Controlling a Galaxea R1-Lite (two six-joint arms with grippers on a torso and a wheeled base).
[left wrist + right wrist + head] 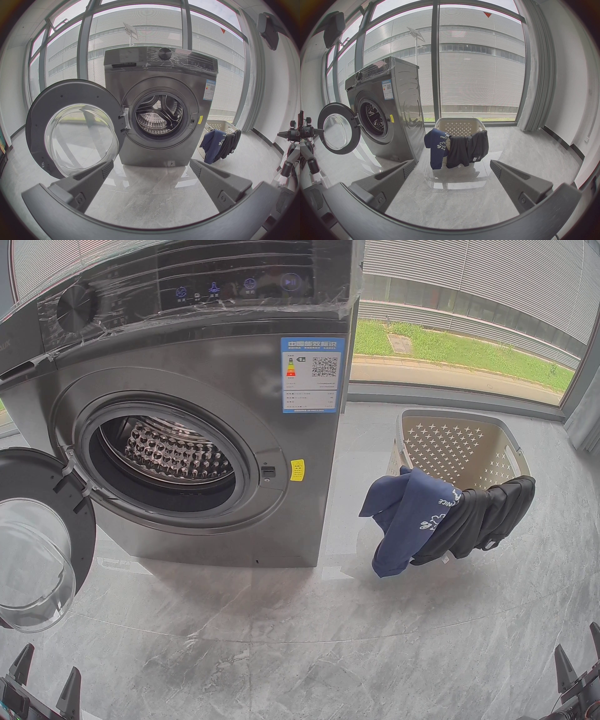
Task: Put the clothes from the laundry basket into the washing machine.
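Observation:
A grey washing machine [206, 365] stands on the left with its round door [37, 540] swung open and a bare drum [169, 452]. To its right sits a beige laundry basket [462, 440]. A blue garment [409, 518] and a black garment [481, 515] hang over the basket's front rim. My left gripper [151, 167] is open, low and facing the machine [159, 109]. My right gripper [451, 167] is open, low and facing the basket [459, 126], well short of the blue garment [436, 147] and the black garment [467, 148].
Grey marble floor [300, 627] stretches between me and both objects. A large window [469, 321] runs behind the basket, with a curtain [534, 78] at the right. The open door juts out toward my left side.

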